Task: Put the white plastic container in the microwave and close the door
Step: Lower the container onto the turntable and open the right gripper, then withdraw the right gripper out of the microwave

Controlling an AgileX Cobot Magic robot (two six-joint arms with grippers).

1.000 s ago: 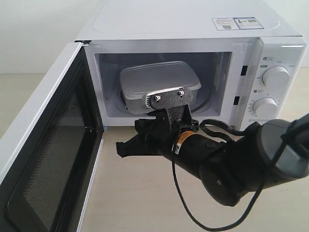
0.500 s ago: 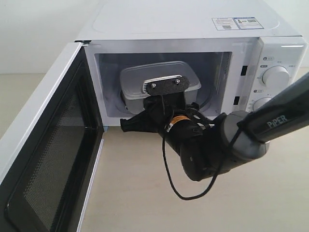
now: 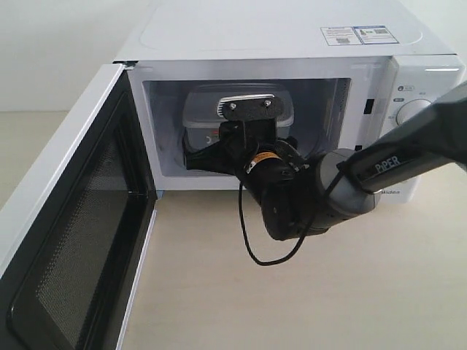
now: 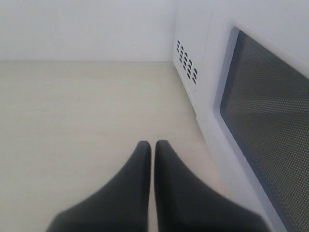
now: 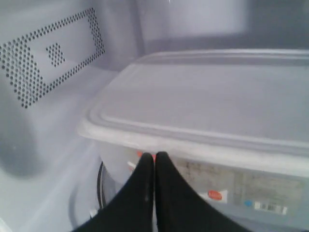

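Observation:
The white plastic container (image 3: 201, 109) sits deep inside the open microwave (image 3: 292, 36), on the turntable. In the right wrist view its flat lid (image 5: 203, 96) fills the frame and the red-and-white label (image 5: 216, 195) shows on its side. My right gripper (image 5: 154, 155) is shut, its tips pressed against that side wall; in the exterior view the right gripper (image 3: 191, 157) reaches into the cavity. The door (image 3: 73, 219) hangs wide open at the left. My left gripper (image 4: 152, 144) is shut and empty above the table, beside the door's mesh window (image 4: 270, 111).
The microwave's perforated inner wall (image 5: 48, 58) stands close beside the container. Two round knobs (image 3: 410, 111) are on the right panel, partly behind my right arm (image 3: 321, 197). Side vents (image 4: 187, 65) show beyond the door. A cable loop (image 3: 263, 248) hangs under the arm.
My right arm has advanced into the cavity with its gripper shut, and the container has slid from the front of the turntable towards the back wall.

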